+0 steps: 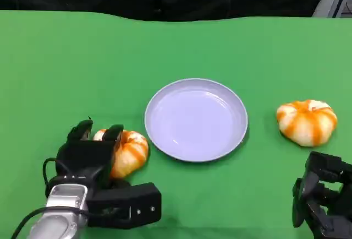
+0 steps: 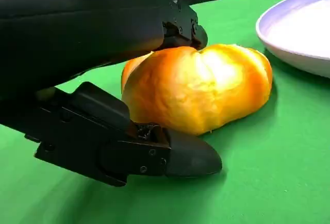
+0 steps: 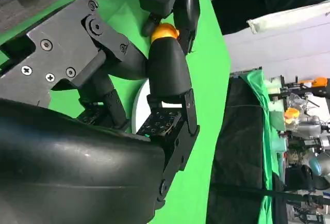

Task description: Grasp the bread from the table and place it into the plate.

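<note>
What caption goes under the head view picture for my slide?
Left hand reaches around one bread roll beside the empty lavender plate; a second roll waits on the green table.

- The plate [image 1: 196, 119] lies mid-table [image 1: 176, 46].
- One bread [image 1: 127, 152] lies just left of the plate, slightly nearer, with the left hand [image 1: 91, 153] around its left side.
- A second bread [image 1: 306, 121] lies right of the plate, apart from it.
- The right hand [image 1: 322, 200] is near of that bread.
</note>
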